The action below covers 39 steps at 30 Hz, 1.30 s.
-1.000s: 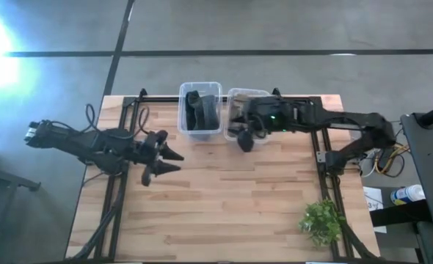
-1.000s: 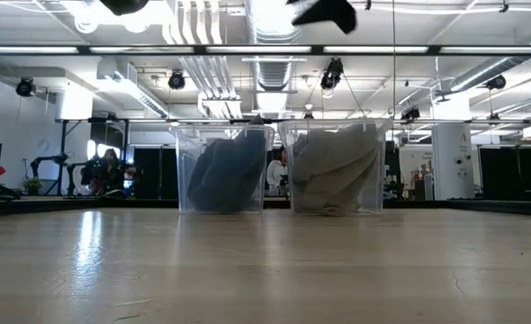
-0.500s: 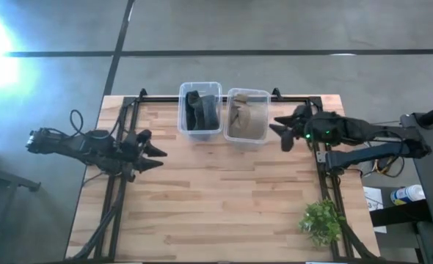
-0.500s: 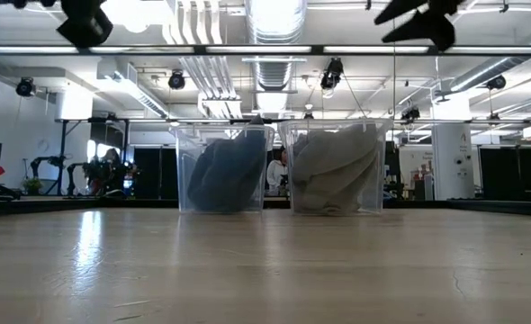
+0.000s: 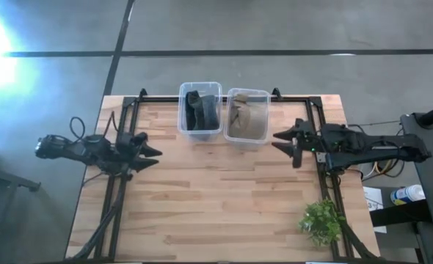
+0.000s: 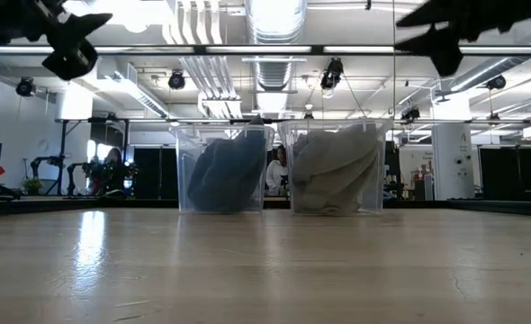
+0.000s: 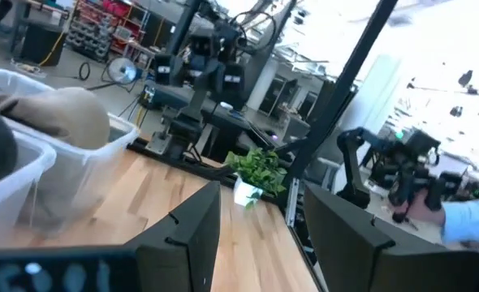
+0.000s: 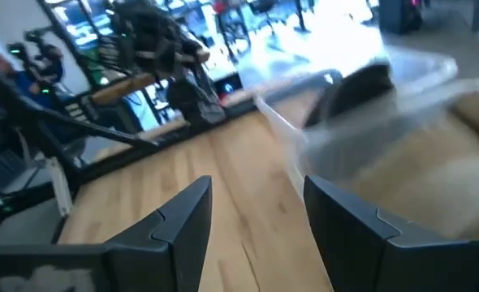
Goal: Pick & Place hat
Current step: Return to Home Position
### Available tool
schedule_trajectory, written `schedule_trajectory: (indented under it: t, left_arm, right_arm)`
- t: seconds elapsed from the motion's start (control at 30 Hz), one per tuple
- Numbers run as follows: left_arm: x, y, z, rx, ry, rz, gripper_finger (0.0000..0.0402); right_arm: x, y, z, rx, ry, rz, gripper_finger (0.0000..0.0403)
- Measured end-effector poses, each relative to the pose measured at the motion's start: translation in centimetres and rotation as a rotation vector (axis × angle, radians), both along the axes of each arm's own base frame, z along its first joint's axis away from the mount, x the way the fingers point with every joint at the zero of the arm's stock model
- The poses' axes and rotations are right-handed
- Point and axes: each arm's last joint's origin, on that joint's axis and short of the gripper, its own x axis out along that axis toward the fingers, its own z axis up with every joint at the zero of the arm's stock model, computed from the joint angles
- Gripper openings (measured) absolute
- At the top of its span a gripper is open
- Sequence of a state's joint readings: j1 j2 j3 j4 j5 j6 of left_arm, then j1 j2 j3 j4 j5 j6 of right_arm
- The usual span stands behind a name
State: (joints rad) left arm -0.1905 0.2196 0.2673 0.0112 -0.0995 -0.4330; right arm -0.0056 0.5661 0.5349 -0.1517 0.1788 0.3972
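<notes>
Two clear bins stand side by side at the table's far edge. The left bin holds dark hats. The right bin holds beige hats, which also show in the left wrist view and the right wrist view. My left gripper hovers open above the table's left part, well left of the bins. My right gripper hovers open to the right of the beige bin. Neither holds a hat.
A small potted plant stands at the table's near right corner. Black frame rails run along the table's left and right sides. Bare wood lies in front of the bins.
My right gripper has drawn back from just in front of the beige bin toward the table's right edge, staying high. My left gripper has pulled back toward the left edge. The bins and hats have kept still.
</notes>
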Motion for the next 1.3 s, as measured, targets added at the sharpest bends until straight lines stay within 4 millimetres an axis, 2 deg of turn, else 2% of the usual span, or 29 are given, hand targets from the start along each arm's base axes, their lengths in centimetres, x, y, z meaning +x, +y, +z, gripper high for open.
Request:
schedule_trajectory:
  t: [0.43,0.67,0.9,1.1,1.23,1.3]
  left_arm:
    - [0.6,0.2,-5.3,-0.085,0.063,0.104,0.0172]
    - [0.7,0.3,-7.9,-0.061,0.147,0.15,0.0172]
    - [0.8,0.3,-8.2,-0.049,0.193,0.149,0.0172]
    - [0.5,0.6,-7.7,-0.069,0.131,0.169,0.0172]
    - [0.3,1.2,-7.4,-0.144,0.09,0.159,0.0172]
    - [0.2,1.6,-7.4,-0.109,0.084,0.168,0.0172]
  right_arm:
    - [-0.7,0.1,-4.9,0.051,-0.109,0.017,0.0192]
    - [-0.7,0.1,-8.4,0.057,0.0,0.011,0.0192]
    - [-1.2,0.1,-12.0,0.06,0.105,0.008,0.0192]
    - [-1.9,0.1,-15.0,0.061,0.204,0.005,0.0192]
    - [-1.9,0.1,-15.3,0.063,0.244,0.006,0.0192]
    - [-2.0,0.1,-15.3,0.063,0.248,0.005,0.0192]
